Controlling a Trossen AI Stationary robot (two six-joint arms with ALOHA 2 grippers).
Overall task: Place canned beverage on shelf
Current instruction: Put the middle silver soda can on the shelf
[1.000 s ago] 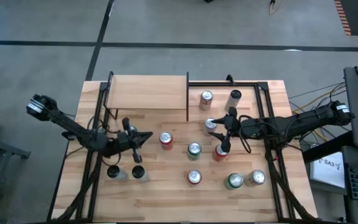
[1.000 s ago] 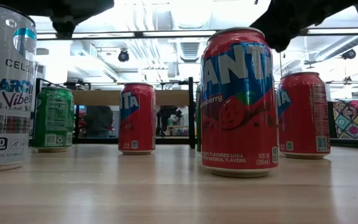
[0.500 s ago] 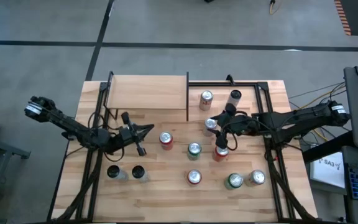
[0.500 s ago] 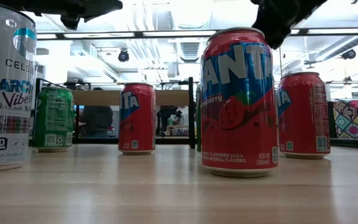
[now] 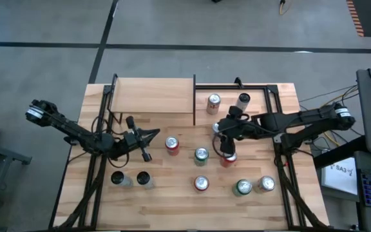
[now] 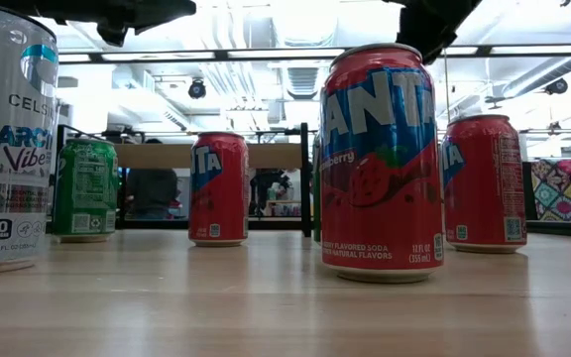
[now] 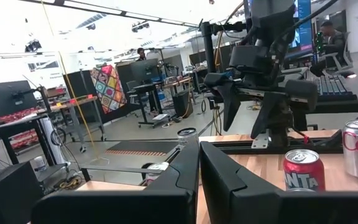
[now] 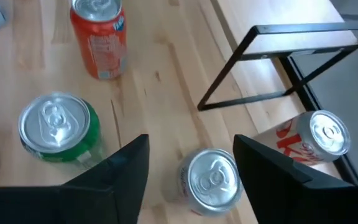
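11 cans [image 5: 201, 154], plank tabletop [image 5: 166, 200], workshop

From straight overhead we see the whole plank-striped wooden tabletop [image 5: 172, 193]; a table-height camera looks level at a nearby red strawberry soda can [image 6: 380, 164], while both wrist cameras, one level and one downward, share that overhead view's cans.

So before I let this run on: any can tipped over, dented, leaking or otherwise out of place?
Nothing stands out. Every can in sight stands upright on the table, no spill shows, and the shelf is bare. The right end effector hangs open above a silver-topped can.
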